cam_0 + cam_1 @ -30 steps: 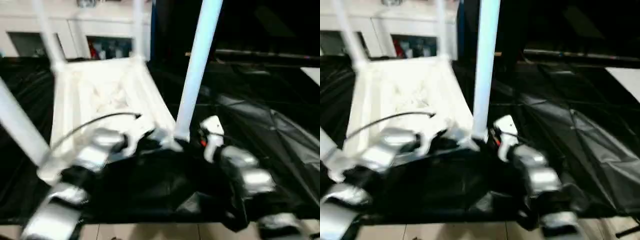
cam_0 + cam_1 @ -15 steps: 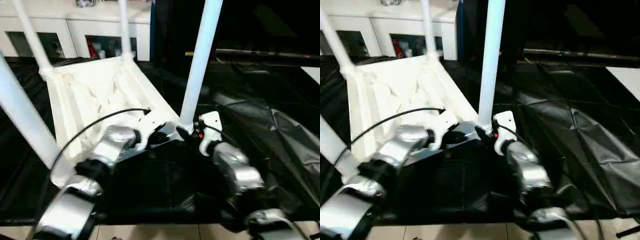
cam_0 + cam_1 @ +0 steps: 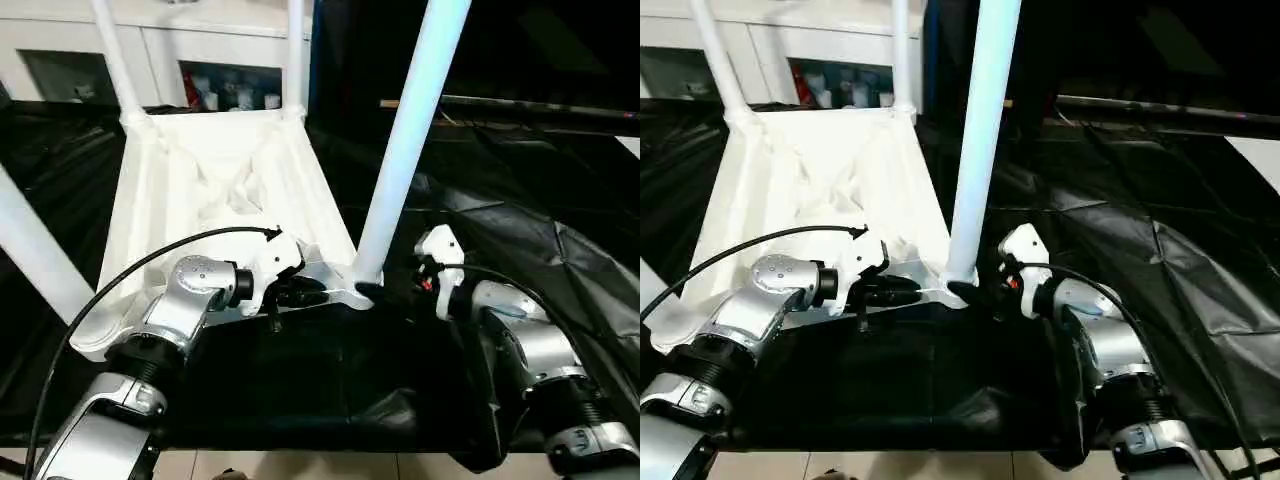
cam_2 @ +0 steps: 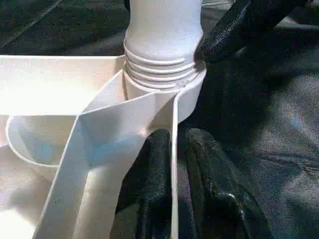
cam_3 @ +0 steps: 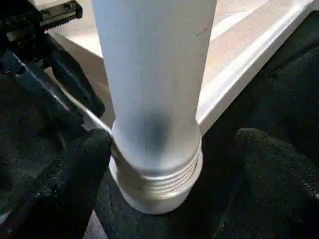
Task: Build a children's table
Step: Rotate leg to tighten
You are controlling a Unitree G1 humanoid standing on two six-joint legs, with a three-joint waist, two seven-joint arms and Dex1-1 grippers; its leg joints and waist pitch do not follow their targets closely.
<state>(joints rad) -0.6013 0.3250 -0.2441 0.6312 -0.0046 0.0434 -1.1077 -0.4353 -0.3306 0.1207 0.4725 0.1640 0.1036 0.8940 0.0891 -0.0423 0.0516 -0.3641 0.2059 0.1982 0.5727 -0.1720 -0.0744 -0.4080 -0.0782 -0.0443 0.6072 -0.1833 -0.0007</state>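
Large table draped in black cloth [image 3: 520, 220], filling the scene; white glass-door cabinet [image 3: 160, 70] along the far wall.

Children's table, upside down on the cloth, left of centre: white tabletop [image 3: 215, 190], ribbed underside facing up. Four white legs standing upward from the corner sockets: near right leg [image 3: 405, 150], near left leg [image 3: 30, 250], far left leg [image 3: 112, 55], far right leg [image 3: 294, 50]. Threaded base of the near right leg seated in its socket [image 4: 189, 97].

Left gripper [image 4: 174, 164] at the tabletop's near right corner, fingers pinched close on the thin near rim, one either side.

Right gripper [image 5: 164, 169] spread wide around the base of the near right leg, left finger [image 5: 75, 169] touching it, right finger [image 5: 269, 164] standing clear.
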